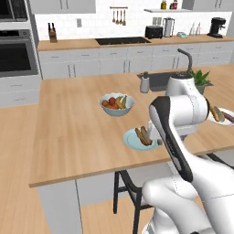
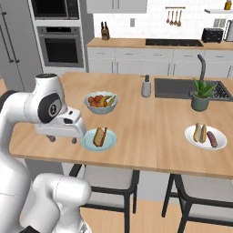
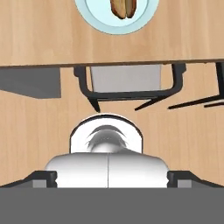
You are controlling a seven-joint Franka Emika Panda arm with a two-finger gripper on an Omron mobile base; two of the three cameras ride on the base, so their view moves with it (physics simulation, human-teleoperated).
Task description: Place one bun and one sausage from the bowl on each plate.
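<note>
The pale blue plate (image 2: pixel 86 141) lies near the counter's front edge with a bun (image 2: pixel 97 136) and a sausage (image 2: pixel 103 135) on it; it is also the plate (image 1: pixel 130 139) beside my forearm and the plate (image 3: pixel 89 15) at the top of the hand view. Far to the right, the white plate (image 2: pixel 220 143) carries a bun (image 2: pixel 199 132) and a sausage (image 2: pixel 212 138). My gripper (image 2: pixel 63 139) hangs open and empty over the counter's front edge, just in front of the blue plate, fingertips (image 3: pixel 43 178) wide apart. The brown bowl is out of view.
A pale grey fruit bowl (image 2: pixel 100 103) stands behind the blue plate. A soap dispenser (image 2: pixel 145 85), a sink with a tap (image 2: pixel 200 66) and a potted plant (image 2: pixel 200 95) sit further back. Dark-framed stools (image 2: pixel 109 179) are tucked under the counter's front edge.
</note>
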